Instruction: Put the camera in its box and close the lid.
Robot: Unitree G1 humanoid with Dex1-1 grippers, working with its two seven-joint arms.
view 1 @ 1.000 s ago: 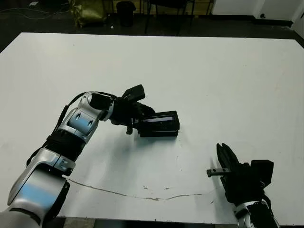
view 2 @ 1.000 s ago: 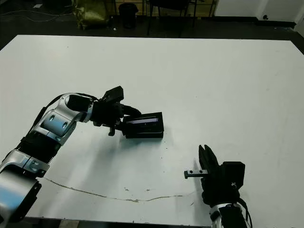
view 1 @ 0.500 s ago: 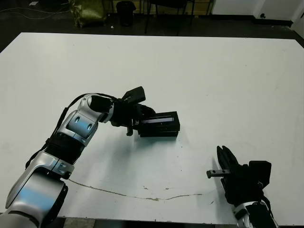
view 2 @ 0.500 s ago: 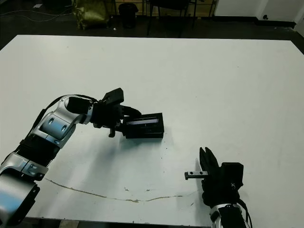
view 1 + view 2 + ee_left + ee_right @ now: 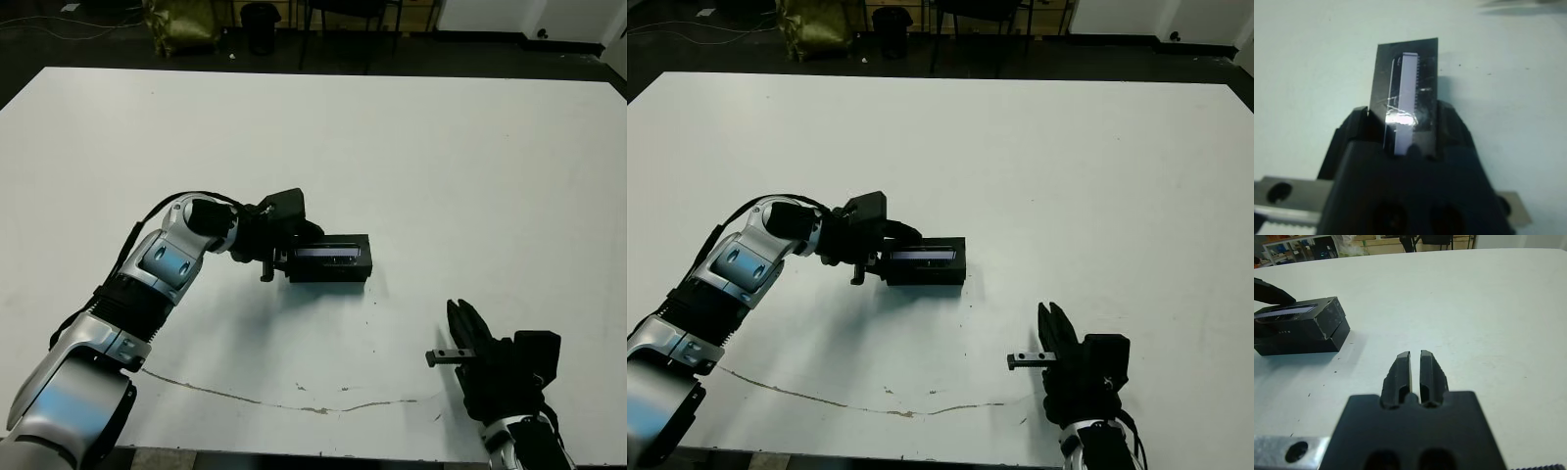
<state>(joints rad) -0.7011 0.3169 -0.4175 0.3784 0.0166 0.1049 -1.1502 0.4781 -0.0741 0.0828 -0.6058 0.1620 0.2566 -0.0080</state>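
The lid (image 5: 329, 254), flat and black with a glossy lilac strip, lies on top of the black box (image 5: 331, 273) near the table's middle. In the right wrist view the lid (image 5: 1301, 315) sits slightly offset over the box (image 5: 1299, 343). My left gripper (image 5: 290, 251) is shut on the lid's left end. In the left wrist view its fingers (image 5: 1358, 123) flank the lid (image 5: 1408, 81) on both sides. The camera is hidden. My right gripper (image 5: 460, 319) hovers near the front right edge, shut on nothing, its fingers (image 5: 1402, 369) close together.
A thin dark scratch line (image 5: 294, 400) runs across the white table (image 5: 470, 166) near its front edge. Beyond the far edge are chair legs, a dark bin (image 5: 260, 24) and a yellowish bag (image 5: 181, 24) on the dark floor.
The lid has tipped down from a tilted pose to lie nearly flat on the box, with my left gripper turning slightly. The right arm has hardly moved.
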